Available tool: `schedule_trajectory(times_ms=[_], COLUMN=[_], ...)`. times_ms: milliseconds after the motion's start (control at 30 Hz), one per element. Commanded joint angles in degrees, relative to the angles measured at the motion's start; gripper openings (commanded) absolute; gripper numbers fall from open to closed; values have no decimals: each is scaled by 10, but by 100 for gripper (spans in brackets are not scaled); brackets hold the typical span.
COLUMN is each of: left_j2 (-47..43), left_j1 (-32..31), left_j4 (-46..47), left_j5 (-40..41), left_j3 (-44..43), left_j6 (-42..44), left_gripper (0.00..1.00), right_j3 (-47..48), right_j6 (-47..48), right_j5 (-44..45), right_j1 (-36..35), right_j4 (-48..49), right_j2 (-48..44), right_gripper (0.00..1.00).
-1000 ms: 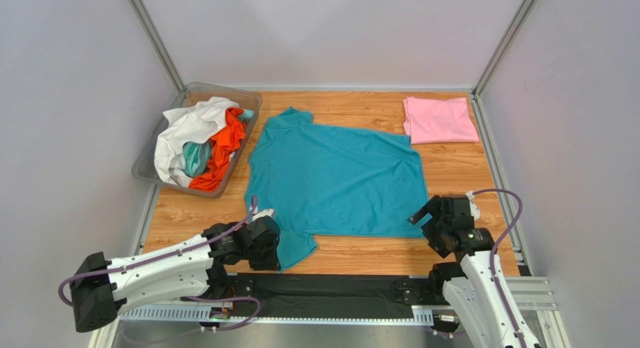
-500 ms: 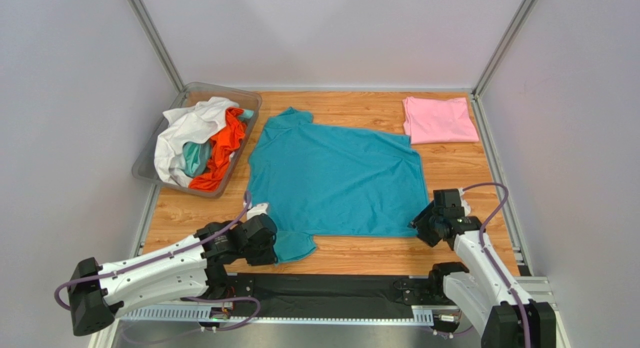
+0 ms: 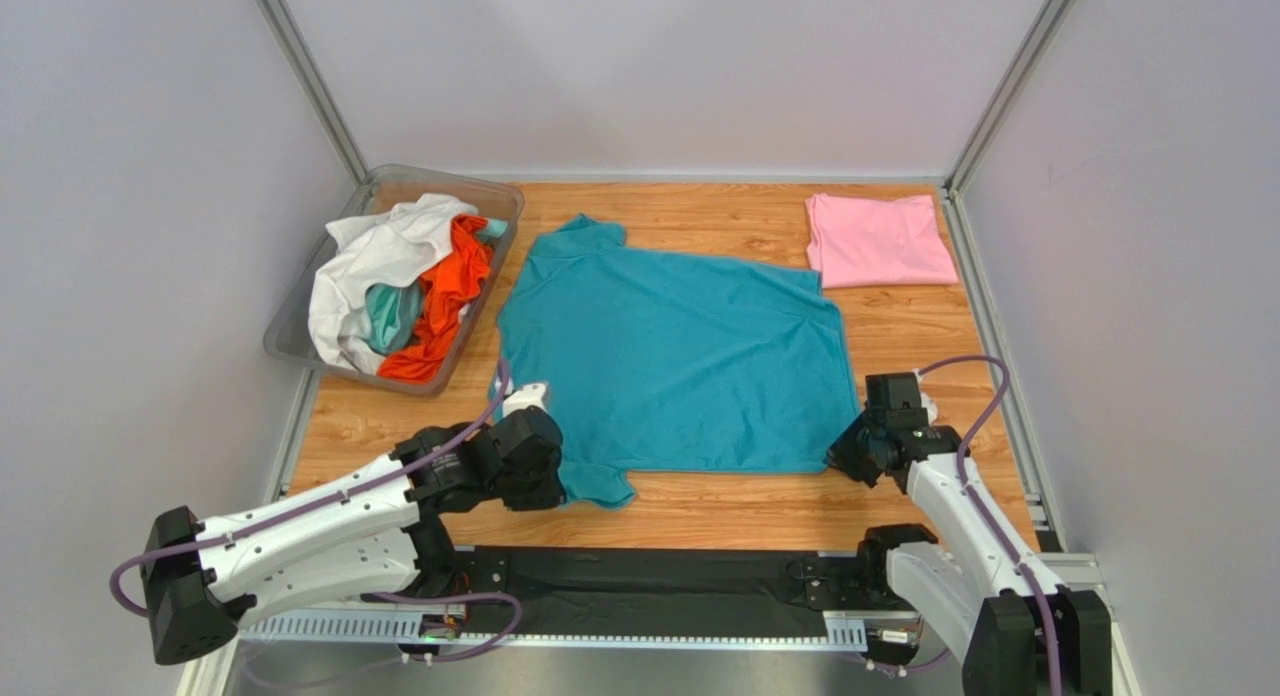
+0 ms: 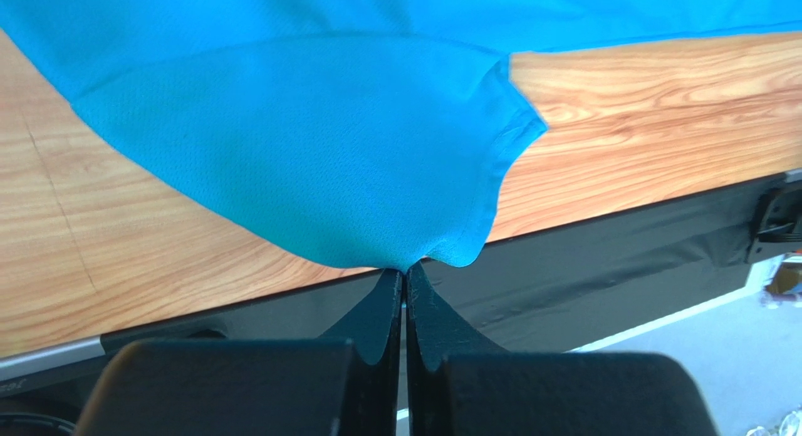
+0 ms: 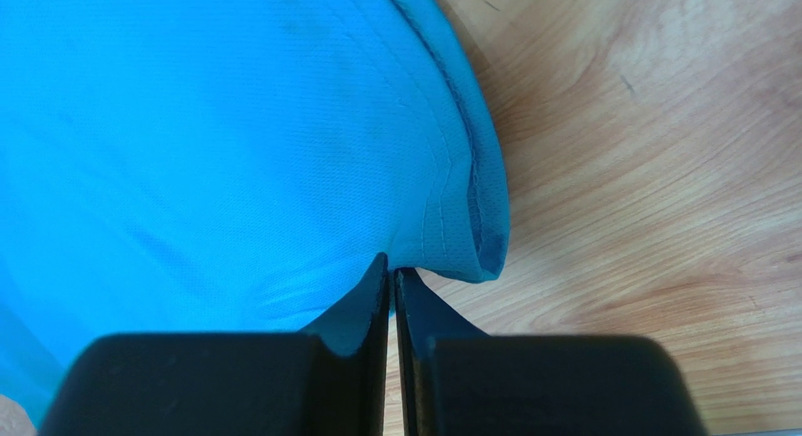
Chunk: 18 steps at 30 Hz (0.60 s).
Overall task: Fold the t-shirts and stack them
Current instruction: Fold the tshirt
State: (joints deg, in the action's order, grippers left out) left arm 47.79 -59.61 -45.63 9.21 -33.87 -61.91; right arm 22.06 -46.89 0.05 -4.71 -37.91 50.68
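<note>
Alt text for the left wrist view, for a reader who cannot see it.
The left gripper is shut on the edge of the teal-blue t-shirt, pinching its sleeve hem between two black fingers. Behind it, the shirt spreads across the wooden table.

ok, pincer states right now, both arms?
Left pincer: shut on the teal shirt, at its sleeve edge.
Right pincer: shut on the same shirt, at a hem corner.
</note>
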Motion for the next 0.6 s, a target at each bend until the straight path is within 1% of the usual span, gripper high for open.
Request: schedule_trajectory(times_ms=[0, 133, 333, 567], left_j2=[7, 25, 49, 103], left_j1=[18, 47, 97, 154], left_j4=[5, 18, 28, 37], left_j5=[16, 19, 27, 30], left_j3=[-51, -84, -136, -190], left_j6=[49, 86, 153, 206], left_gripper=[0, 0, 0, 0], right_j3=[44, 77, 117, 190], right_j6=[37, 57, 76, 100], right_j5=[-22, -39, -58, -55], right_j1=[1, 1, 1, 1], right_j4=[-8, -8, 10, 11], right_j2=[-8, 8, 46, 112], right_gripper=[4, 0, 0, 0])
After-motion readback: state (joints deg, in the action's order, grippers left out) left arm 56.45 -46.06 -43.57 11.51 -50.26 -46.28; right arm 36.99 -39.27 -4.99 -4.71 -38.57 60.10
